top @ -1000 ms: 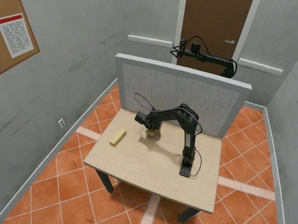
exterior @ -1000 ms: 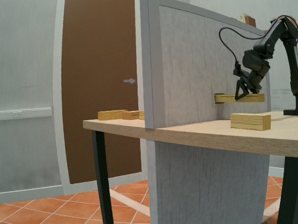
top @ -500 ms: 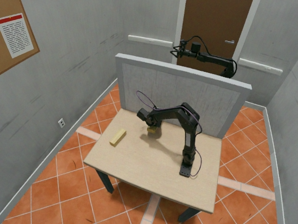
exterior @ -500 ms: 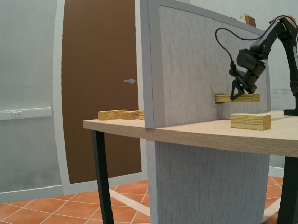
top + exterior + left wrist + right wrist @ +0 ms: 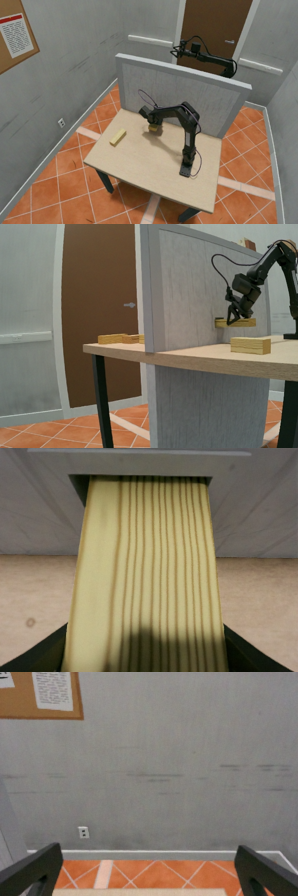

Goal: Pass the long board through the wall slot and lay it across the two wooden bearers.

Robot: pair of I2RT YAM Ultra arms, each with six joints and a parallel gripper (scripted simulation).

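The long board [image 5: 153,127] [image 5: 246,322] [image 5: 150,558] is level above the table, its far end in the slot [image 5: 76,485] of the grey panel wall [image 5: 164,82] [image 5: 185,288]. How far it reaches beyond the wall is hidden. My left gripper [image 5: 234,322] [image 5: 145,625] is shut on the board, with a finger at each long edge. My right gripper [image 5: 172,52] [image 5: 148,852] is open and empty, high beyond the wall. Beyond the wall, wooden blocks [image 5: 112,339] [image 5: 131,339] [image 5: 142,339] lie on the table; I cannot tell which are bearers or offcuts.
Another wooden block [image 5: 118,137] [image 5: 250,346] lies on the left arm's side of the table [image 5: 144,162] [image 5: 200,360], apart from the board. The wall hides much of the far table side in the top and exterior views. The right wrist view shows mostly the room wall [image 5: 150,807].
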